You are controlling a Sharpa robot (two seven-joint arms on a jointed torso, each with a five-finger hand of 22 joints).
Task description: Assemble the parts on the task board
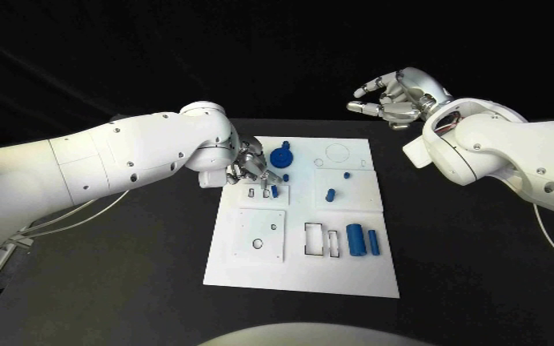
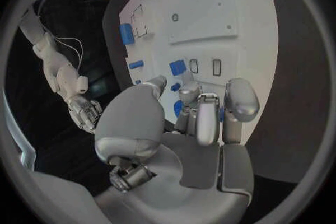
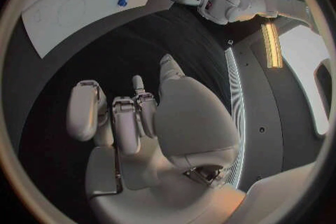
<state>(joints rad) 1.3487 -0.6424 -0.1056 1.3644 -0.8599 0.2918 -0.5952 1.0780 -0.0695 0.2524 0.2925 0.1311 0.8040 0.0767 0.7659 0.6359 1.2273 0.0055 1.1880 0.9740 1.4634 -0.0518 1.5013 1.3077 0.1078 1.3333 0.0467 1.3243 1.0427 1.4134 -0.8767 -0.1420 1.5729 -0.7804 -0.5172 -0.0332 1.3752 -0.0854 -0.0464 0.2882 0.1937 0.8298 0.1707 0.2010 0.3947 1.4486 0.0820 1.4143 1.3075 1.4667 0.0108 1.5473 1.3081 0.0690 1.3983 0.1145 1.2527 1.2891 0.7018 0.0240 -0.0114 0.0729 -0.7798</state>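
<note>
I see the white task board lying in the middle of the black tabletop, its long axis running away from me. Several blue parts sit on it: a round gear-like part near the far left corner, a small short peg toward the middle, and two larger blue cylinders lying side by side near the right edge, their long axes pointing along the board's length. Just beside them is an outlined rectangular slot, and a raised square plate with holes covers the near left area.

My left hand is down over the far left part of the board, its bulk hiding what lies beneath. In the left wrist view its fingers are curled close together right over small blue parts, with blue showing between the fingertips; I cannot tell whether it actually grips one.

My right hand hangs above the bare tabletop beyond the board's far right corner, well apart from it, fingers loosely curved and spread, holding nothing.
</note>
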